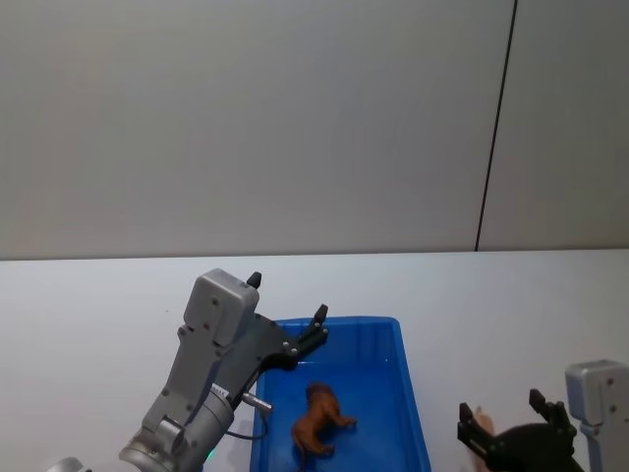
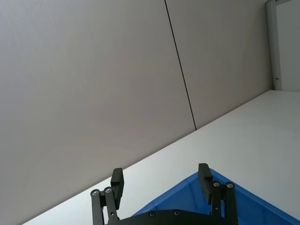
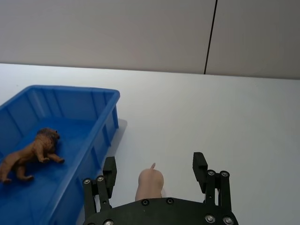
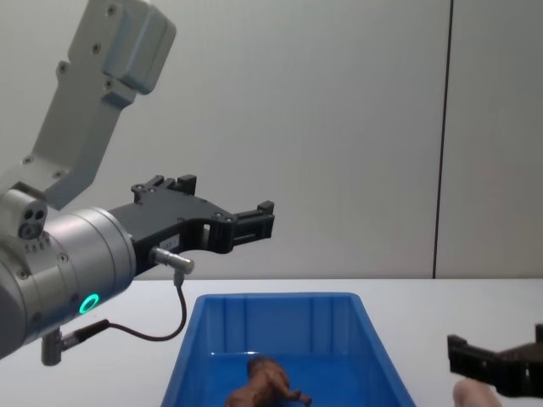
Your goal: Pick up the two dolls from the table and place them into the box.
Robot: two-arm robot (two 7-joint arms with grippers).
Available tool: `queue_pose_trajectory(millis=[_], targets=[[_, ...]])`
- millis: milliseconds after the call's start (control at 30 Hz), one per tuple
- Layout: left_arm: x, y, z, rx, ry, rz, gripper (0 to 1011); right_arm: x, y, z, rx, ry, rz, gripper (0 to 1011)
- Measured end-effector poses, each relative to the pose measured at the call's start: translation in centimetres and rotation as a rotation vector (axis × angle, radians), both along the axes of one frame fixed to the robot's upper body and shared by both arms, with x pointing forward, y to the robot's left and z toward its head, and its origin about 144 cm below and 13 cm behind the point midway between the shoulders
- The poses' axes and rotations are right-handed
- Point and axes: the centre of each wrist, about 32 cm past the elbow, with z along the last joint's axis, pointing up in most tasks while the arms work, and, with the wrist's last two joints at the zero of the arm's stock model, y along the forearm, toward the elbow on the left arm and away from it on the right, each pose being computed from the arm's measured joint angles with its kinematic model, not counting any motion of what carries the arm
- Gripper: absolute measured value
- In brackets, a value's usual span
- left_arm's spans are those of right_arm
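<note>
White table (image 1: 511,315), head view: blue box (image 1: 356,321) at approx 6 o'clock, near edge. L gripper (image 1: 287,298) up in the air over box's 11 o'clock corner, claw spread wide, nothing in it, touching nothing. R gripper (image 3: 154,163) low at 3 o'clock of box, claw wide open, one finger each side of pink doll, gap both sides, no grip. Brown doll (image 1: 316,421) inside box, mid-floor, on its side. Pink doll (image 3: 149,183) on table just outside box's 3 o'clock wall, btwn R fingers.
</note>
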Motion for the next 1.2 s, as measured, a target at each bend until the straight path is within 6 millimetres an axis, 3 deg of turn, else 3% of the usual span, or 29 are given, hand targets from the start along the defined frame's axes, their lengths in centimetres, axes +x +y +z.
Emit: queue_pose_trajectory(millis=[600,967,1200], targets=[[0.0,0.0,0.0,0.000,0.000,0.000,1001,0.0,-0.3,-2.4,0.013,0.090,0.042,996],[0.0,0.0,0.0,0.000,0.000,0.000,1001,0.2,-0.3,-3.2,0.016,0.136,0.047,726],[0.0,0.0,0.0,0.000,0.000,0.000,1001,0.3,-0.2,-3.3,0.014,0.139,0.049,441]])
